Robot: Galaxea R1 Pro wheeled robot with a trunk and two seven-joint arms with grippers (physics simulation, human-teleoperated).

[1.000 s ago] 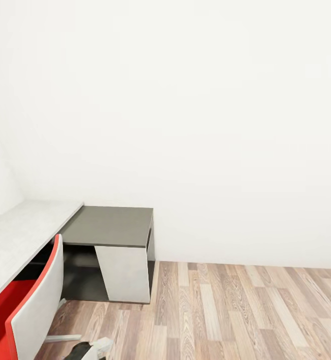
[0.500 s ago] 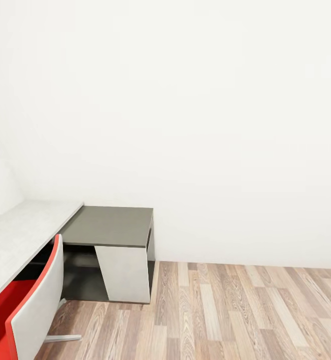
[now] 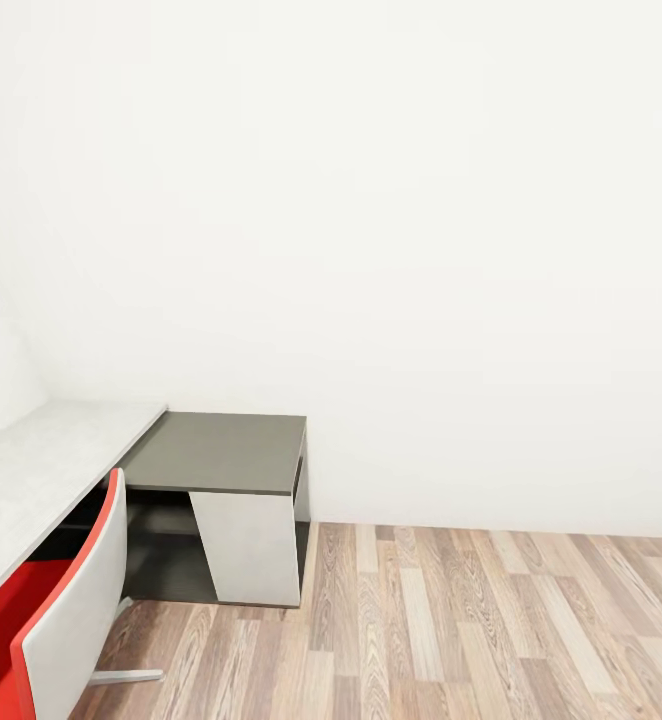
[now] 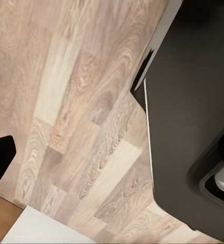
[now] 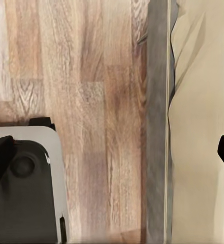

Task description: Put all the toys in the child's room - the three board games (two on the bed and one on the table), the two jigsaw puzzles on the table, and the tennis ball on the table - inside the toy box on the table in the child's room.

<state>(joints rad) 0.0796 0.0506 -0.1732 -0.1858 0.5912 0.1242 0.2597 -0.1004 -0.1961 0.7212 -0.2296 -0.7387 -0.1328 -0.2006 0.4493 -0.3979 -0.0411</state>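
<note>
The pale grey-white table [image 3: 41, 460] runs along the left wall and joins its lower dark grey side table [image 3: 221, 450]; both tops are bare. The toys and the toy box are out of view. In the right wrist view, the bed [image 5: 203, 127] shows as a beige cover over a grey edge beside the floor. My right gripper [image 5: 112, 155] is open over the planks, a black fingertip at each edge of that view. My left gripper [image 4: 112, 157] hangs open over the floor with nothing in it; one black fingertip [image 4: 0, 157] shows.
A red and white chair [image 3: 61, 620] stands tucked against the table at the lower left. Wood-plank floor [image 3: 491, 620] stretches to the right below a blank white wall. My dark base [image 4: 193, 101] lies under both wrists.
A bit of my left arm that showed at the bottom edge of the head view a second ago has dropped out of it. The room has not shifted.
</note>
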